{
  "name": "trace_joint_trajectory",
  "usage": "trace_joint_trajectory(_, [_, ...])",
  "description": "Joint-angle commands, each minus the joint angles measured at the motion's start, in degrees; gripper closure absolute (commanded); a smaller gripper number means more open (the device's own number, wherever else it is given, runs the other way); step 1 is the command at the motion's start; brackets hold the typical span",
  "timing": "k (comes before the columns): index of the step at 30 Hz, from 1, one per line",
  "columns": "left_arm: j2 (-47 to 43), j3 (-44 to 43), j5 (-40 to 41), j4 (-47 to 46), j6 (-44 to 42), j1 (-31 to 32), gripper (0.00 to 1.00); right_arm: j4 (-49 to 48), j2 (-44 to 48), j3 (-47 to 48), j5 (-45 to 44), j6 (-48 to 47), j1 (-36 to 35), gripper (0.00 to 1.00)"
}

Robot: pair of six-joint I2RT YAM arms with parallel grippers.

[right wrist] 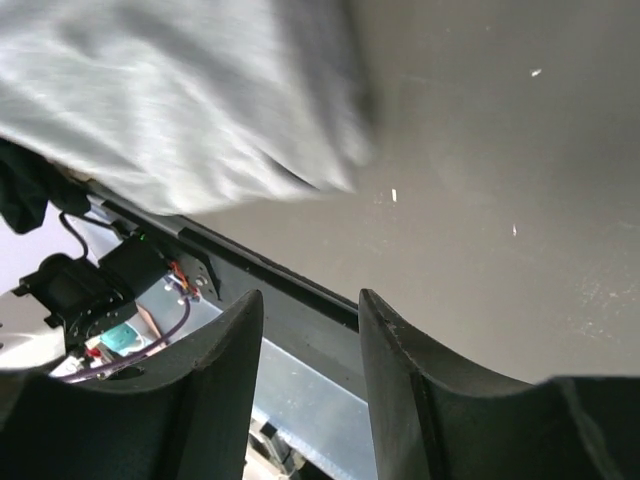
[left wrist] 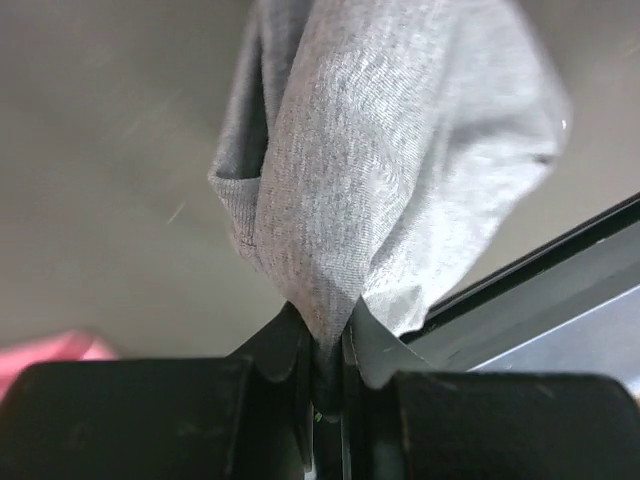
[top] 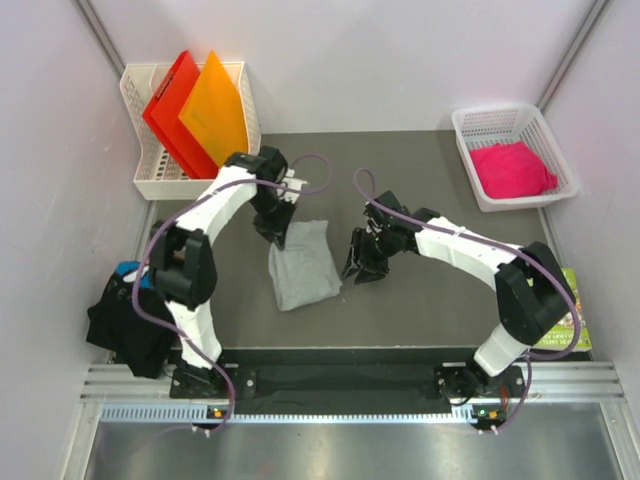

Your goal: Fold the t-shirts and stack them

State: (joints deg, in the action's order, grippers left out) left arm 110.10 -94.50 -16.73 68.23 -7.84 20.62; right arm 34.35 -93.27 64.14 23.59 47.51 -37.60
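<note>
The left gripper [left wrist: 322, 335] is clamped (jaws nearly closed) on a pinch of the grey tee [left wrist: 400, 150], which is held up at mid-frame. The right gripper [right wrist: 310, 315] beside it is parted, nothing held. A pink tee [top: 512, 170] is seen upper right, a black tee [top: 125, 325] lower left.

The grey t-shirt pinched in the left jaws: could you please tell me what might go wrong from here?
The left jaws hold only a small bunched fold of the grey t-shirt, so it may slip free. The right jaws stand open beside it, holding nothing; a one-sided pull could crumple the fold.
</note>
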Motion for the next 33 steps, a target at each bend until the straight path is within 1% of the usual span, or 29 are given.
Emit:
trace_joint_trajectory(1, [-11.9,0.1,9.1,12.1,-3.2,-1.6,1.0,0.8,4.8,-2.3,1.1,-3.2,2.1,0.57])
trace_joint_trajectory(3, [-16.1,2.1,12.1,14.1,-3.6,-1.7,1.0,0.8,6.9,-4.0,2.1,-4.4,3.0,0.57])
trace_joint_trajectory(5, [-21.3,4.1,18.6,13.7,-2.6,-2.1,1.0,1.3,8.1,-5.0,2.7,-5.4,4.6,0.57])
trace_joint_trajectory(7, [-23.3,5.0,19.5,15.3,-2.7,-3.1,1.0,1.5,9.9,-6.7,3.8,-7.0,6.3,0.57])
trace_joint_trajectory(12, [-29.2,7.7,24.9,17.0,-5.2,-4.4,1.0,3.4,12.5,-9.3,5.8,-10.8,9.3,0.58])
trace_joint_trajectory(15, [-31.9,7.2,26.2,18.2,-6.2,-5.3,1.0,5.0,13.2,-9.6,6.0,-12.6,10.0,0.58])
trace_joint_trajectory(20, [-37.9,5.6,28.2,18.3,-7.9,-5.5,1.0,10.5,13.0,-6.6,6.0,-15.9,11.4,0.59])
trace_joint_trajectory(23, [-41.5,4.7,30.6,18.1,-10.2,-5.6,1.0,13.7,12.5,-3.2,5.4,-18.5,12.5,0.59])
trace_joint_trajectory(25, [-44.6,4.4,34.0,18.2,-11.0,-5.5,1.0,15.6,12.2,-2.1,5.3,-19.2,13.2,0.59])
trace_joint_trajectory(28, [-49.3,4.9,38.8,18.2,-11.4,-5.6,1.0,17.7,11.7,-0.2,5.1,-20.3,13.9,0.59])
trace_joint_trajectory(31, [-53.6,7.0,42.0,18.2,-11.2,-5.5,1.0,19.5,11.5,1.3,4.7,-21.5,14.1,0.59])
trace_joint_trajectory(33, [-55.5,8.5,42.7,18.1,-10.4,-5.6,1.0,20.1,11.5,1.7,4.5,-21.8,14.3,0.59])
